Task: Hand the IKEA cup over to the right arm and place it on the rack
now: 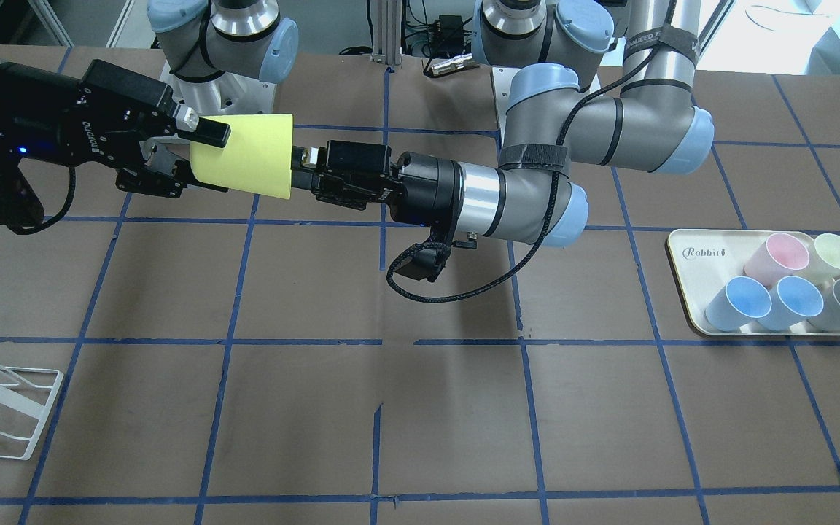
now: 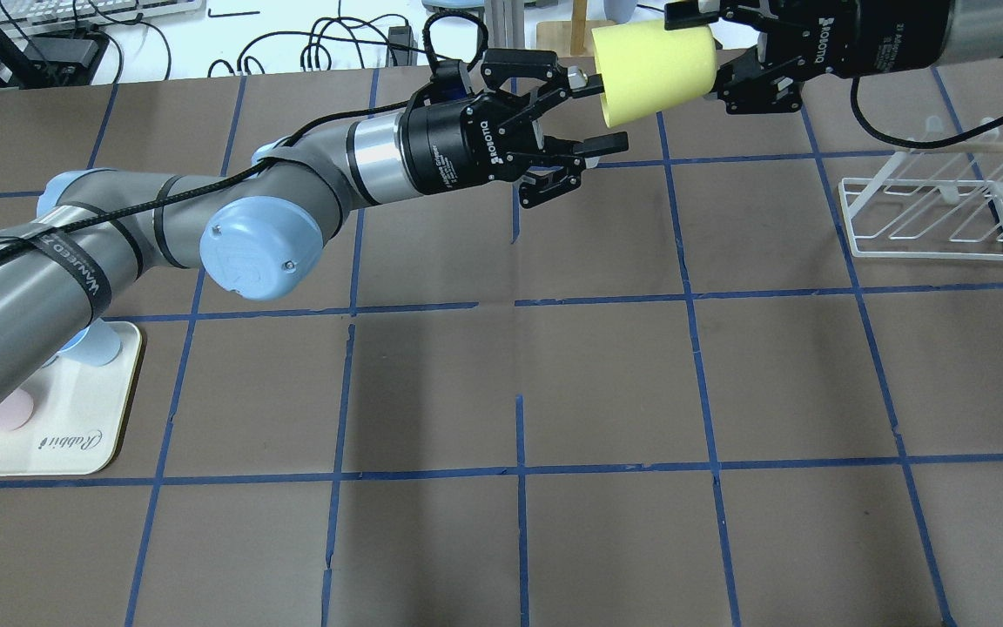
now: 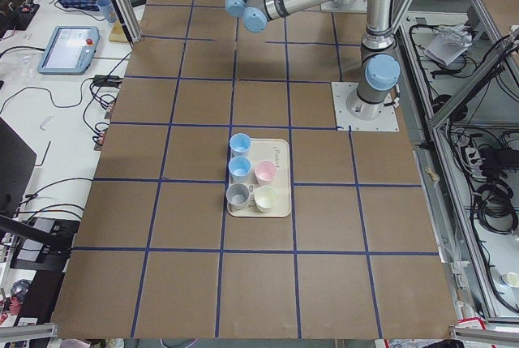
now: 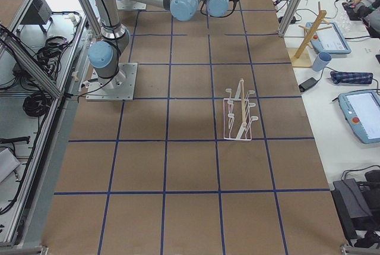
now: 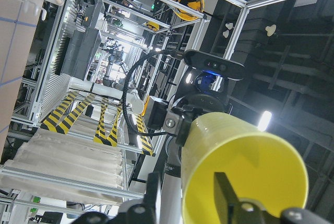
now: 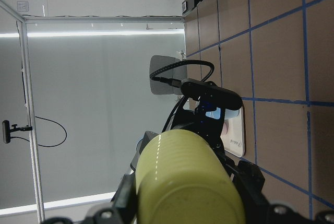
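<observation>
Silver-grey left arm (image 2: 23,287) bears light-blue caps (image 2: 249,248) and black left pincer (image 2: 600,113).

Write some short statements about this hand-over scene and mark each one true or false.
1. The bright yellow tapered plastic cup hangs in the air between both grippers. True.
2. The right gripper clamps its narrow end. True.
3. The left gripper is shut on the cup's rim. False: it is open.
4. The white wire rack holds a cup. False: no cup is on it.
5. The cream rounded tray carries three cups. False: it carries five.
</observation>
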Motion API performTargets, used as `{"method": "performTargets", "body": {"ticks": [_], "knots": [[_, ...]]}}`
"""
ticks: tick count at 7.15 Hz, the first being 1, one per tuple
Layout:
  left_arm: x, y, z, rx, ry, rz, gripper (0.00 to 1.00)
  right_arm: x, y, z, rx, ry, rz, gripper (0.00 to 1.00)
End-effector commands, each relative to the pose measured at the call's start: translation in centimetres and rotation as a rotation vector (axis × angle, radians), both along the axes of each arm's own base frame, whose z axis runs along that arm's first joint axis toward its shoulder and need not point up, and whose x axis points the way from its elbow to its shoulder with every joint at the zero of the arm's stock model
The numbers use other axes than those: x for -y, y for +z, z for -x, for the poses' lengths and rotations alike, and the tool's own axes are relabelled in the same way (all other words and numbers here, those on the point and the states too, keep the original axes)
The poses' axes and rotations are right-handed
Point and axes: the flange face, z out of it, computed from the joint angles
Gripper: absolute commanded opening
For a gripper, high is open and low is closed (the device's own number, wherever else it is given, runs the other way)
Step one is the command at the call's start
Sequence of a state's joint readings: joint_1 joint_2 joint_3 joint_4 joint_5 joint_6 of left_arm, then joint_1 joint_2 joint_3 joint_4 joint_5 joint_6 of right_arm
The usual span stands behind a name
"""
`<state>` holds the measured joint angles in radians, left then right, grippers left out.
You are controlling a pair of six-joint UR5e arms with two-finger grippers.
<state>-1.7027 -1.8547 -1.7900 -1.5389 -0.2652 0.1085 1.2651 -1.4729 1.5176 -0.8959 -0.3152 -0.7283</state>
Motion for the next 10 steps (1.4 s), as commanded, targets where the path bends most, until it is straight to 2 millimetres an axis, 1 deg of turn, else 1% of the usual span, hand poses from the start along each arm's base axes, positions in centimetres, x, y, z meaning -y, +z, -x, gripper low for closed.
{"method": "performTargets", "body": {"ticks": [1, 2, 3, 4, 5, 6, 7, 8, 9, 10], "knots": [[1.1, 0.2, -2.7, 0.036, 0.022, -0.033, 1.00, 0.0, 0.2, 0.2, -0.007, 0.001, 0.002, 0.55], [1.7, -0.9, -5.3, 0.166, 0.010, -0.022, 1.00, 0.0, 0.2, 0.4, -0.030, 0.011, -0.029, 0.55], [2.6, -0.7, -8.6, 0.316, 0.000, -0.040, 1.00, 0.1, 0.8, 0.6, -0.073, 0.029, -0.033, 0.56], [3.3, -0.6, -11.9, 0.502, -0.004, -0.028, 1.00, 0.1, 1.2, 1.1, -0.155, 0.067, -0.041, 0.56], [3.7, -0.1, -14.3, 0.708, -0.010, -0.027, 1.00, 0.2, 0.9, 2.1, -0.331, 0.124, -0.038, 0.55], [4.0, 1.1, -15.5, 0.877, -0.023, -0.006, 1.00, 0.8, 0.6, 3.8, -0.571, 0.116, -0.067, 0.55], [4.5, 3.1, -17.1, 1.094, -0.037, 0.050, 1.00, 1.7, 0.3, 5.7, -0.789, 0.073, -0.071, 0.55], [4.6, 5.4, -18.6, 1.320, -0.058, 0.094, 1.00, 1.7, 0.2, 7.0, -0.924, 0.081, -0.068, 0.55], [3.7, 7.3, -19.7, 1.487, -0.096, 0.106, 1.00, 2.4, 0.0, 8.9, -1.095, 0.069, -0.012, 0.55], [2.3, 8.6, -21.0, 1.620, -0.147, 0.112, 1.00, 2.6, 0.2, 10.4, -1.244, 0.062, -0.003, 0.41]]}}
